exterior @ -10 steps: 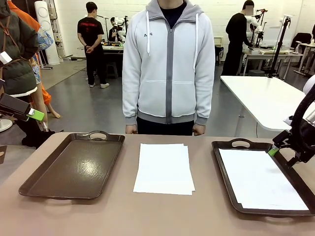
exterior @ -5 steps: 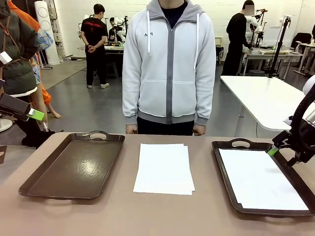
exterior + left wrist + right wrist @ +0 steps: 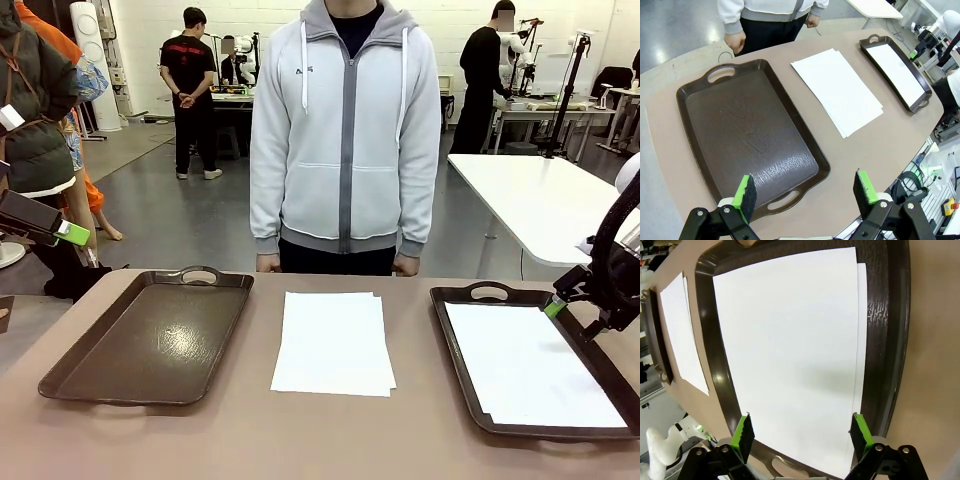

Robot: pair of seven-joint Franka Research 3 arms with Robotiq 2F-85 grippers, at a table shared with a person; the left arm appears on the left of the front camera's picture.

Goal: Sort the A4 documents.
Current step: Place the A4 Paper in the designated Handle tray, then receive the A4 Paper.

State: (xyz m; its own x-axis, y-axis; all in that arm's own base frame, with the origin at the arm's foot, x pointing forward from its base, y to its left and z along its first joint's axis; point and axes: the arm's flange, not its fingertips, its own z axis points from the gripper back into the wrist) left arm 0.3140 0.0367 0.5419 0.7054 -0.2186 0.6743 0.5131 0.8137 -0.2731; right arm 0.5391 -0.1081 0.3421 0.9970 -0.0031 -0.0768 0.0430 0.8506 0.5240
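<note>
L gripper (image 3: 805,192) raised at table's left edge, pointing down, jaws wide apart. R gripper (image 3: 802,432) low on right side, tilted down, jaws spread wide.

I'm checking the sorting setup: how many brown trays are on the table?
2. The left tray, on the robot's left side, is empty; the right tray, on its right side, holds white sheets. A paper stack lies between them. No others seem hidden.
</note>
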